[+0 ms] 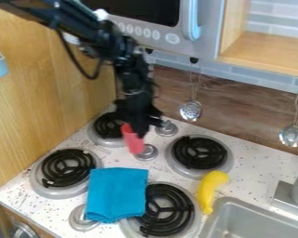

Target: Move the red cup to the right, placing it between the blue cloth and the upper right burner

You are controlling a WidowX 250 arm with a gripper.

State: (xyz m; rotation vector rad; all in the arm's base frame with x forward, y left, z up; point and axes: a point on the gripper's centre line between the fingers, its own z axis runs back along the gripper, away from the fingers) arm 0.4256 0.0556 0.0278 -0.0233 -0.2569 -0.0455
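Above the far edge of the cloth (117, 193), towards the wall, the gripper (136, 125) is hanging down, and its claw is apparently clenching the upper end of a red thing (132, 139). The red thing is leaning slightly and appearing just beside a metal disc; whether its low end is touching anything, I cannot tell.

It is looking light, smooth and fairly stiff, probably plastic, so it may be slipping if pinched loosely. The middle of its body is offering the surest hold, with pressure coming squarely from both sides; the top end is giving less grip and may be letting it swing.

Counting: one red thing; one cloth, partly covering the nearest burner to its right; one banana (209, 188), lying farther right of the cloth; four burners (199, 152) surrounding the cloth; three metal discs (146, 152) among them; two utensils (191, 110), hanging beyond the cloth.
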